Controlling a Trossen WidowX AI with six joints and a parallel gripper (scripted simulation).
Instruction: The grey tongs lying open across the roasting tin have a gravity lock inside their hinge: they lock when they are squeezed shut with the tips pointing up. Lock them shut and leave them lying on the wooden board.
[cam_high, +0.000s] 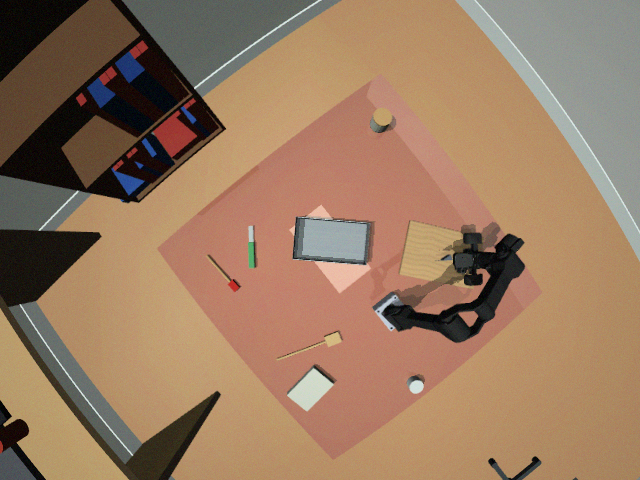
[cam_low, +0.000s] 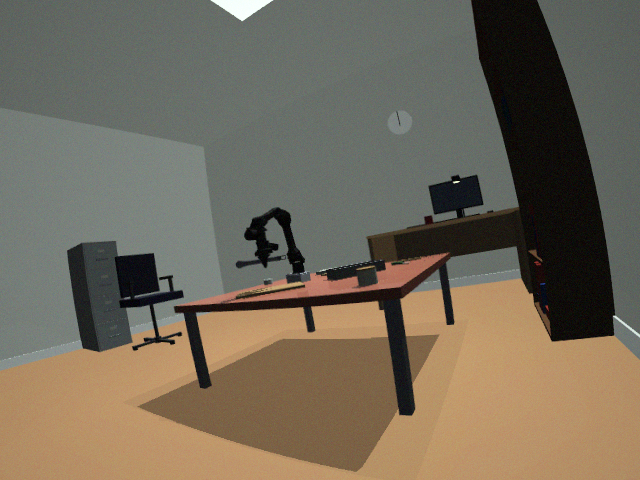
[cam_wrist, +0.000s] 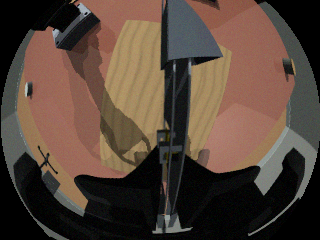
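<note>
The grey tongs (cam_low: 249, 262) (cam_wrist: 187, 37) are held roughly level in the air above the wooden board (cam_high: 423, 248) (cam_low: 271, 290) (cam_wrist: 130, 65). In the wrist view their wide tip end is at the top, and their two arms run close together down to the small hinge end at the bottom. From above they are mostly hidden under the arm; only a small dark piece shows. My gripper (cam_low: 264, 262) (cam_wrist: 164, 146) is shut on the tongs between their two ends. Whether the lock has caught does not show. The roasting tin (cam_high: 368, 242) (cam_low: 338, 273) stands apart from the board, with no tongs across it.
A tan-topped cylinder (cam_high: 382, 117) (cam_low: 367, 276) stands near the far table corner, and a white one (cam_high: 416, 384) near another edge. A green-handled tool (cam_high: 251, 254), a red-headed tool (cam_high: 233, 285), a wooden spatula (cam_high: 332, 338) and a pale box (cam_high: 310, 389) lie on the table.
</note>
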